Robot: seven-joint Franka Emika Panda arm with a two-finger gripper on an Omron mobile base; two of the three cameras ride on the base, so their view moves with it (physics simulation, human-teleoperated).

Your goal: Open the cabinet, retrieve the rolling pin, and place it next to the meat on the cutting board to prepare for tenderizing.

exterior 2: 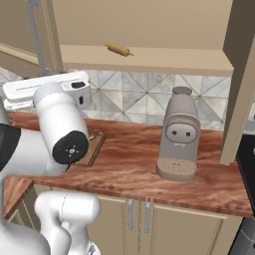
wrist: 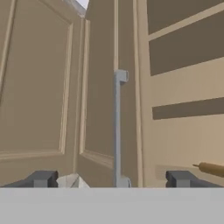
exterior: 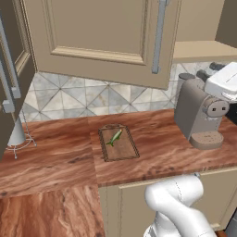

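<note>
The cabinet [exterior: 92, 32] stands with its left door swung out over the counter, its silver bar handle [exterior: 159, 37] facing me. On the bared lower shelf [exterior 2: 164, 59] lies the tan rolling pin [exterior 2: 118, 49], which also peeks in at the right of the hand view [wrist: 212, 168]. My gripper [wrist: 113, 179] is open, its fingertips [wrist: 41, 178] set wide and well away from the door handle [wrist: 117, 127]. The dark cutting board [exterior: 118, 143] rests on the counter with the small greenish meat [exterior: 114, 138] on it.
A grey coffee machine [exterior: 199, 113] stands on the wooden counter [exterior: 55, 157] right of the board, below the open shelf. A darker tall unit [exterior: 9, 69] and a wire stand [exterior: 16, 136] sit at the far left. My arm's white links [exterior 2: 60, 124] hide the board's left side in the right base view.
</note>
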